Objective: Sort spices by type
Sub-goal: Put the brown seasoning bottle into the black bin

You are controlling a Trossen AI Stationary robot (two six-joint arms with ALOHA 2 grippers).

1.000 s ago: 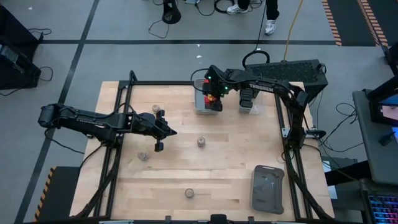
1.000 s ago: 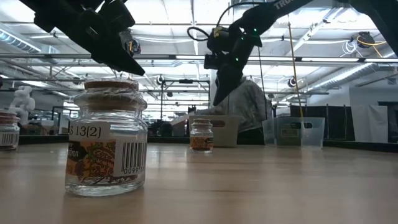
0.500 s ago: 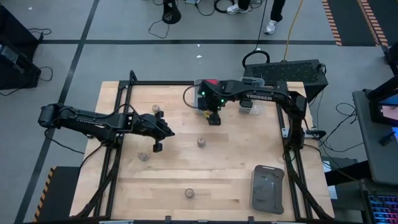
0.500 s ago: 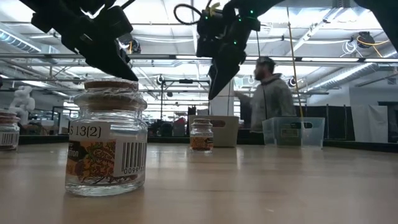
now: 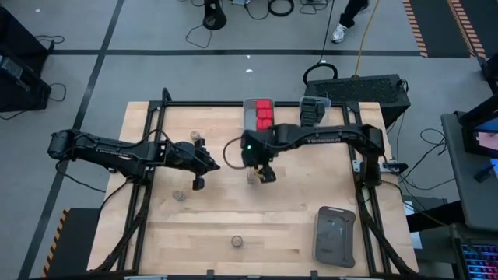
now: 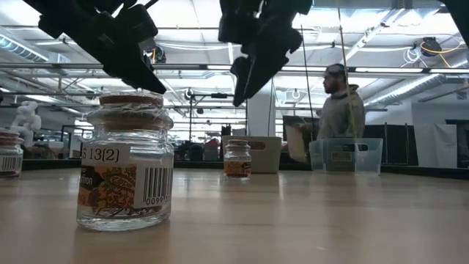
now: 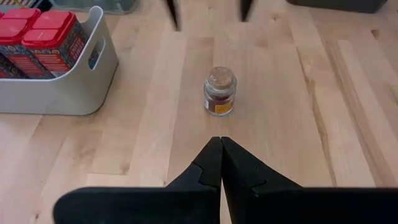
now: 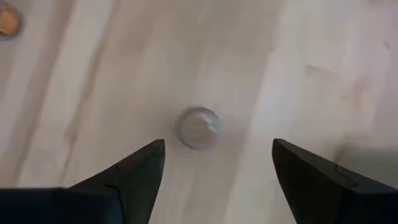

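Observation:
Round spice jars with tan tops stand on the wooden table: one in the middle [image 5: 250, 178], also in the left wrist view [image 7: 220, 91] and from above in the right wrist view [image 8: 199, 127]. My right gripper [image 8: 217, 146] hangs open above this jar, pointing steeply down, clear of it. My left gripper [image 7: 221, 158] is shut on nothing, held above the table to the jar's left [image 5: 210, 165]. Red-capped spices [image 5: 261, 113] stand in a grey bin [image 7: 74, 93] at the far edge.
Other jars stand at the far left [image 5: 197, 135], left of middle [image 5: 179, 195] and near the front edge [image 5: 236, 242], the last close to the low camera [image 6: 126, 161]. A clear bin [image 5: 311, 110] is beside the grey one. A dark tray [image 5: 334, 236] lies front right.
My right gripper has swung from above the grey bin at the far edge toward the near edge, out over the middle jar, and stayed open. A person behind the table has walked to the right.

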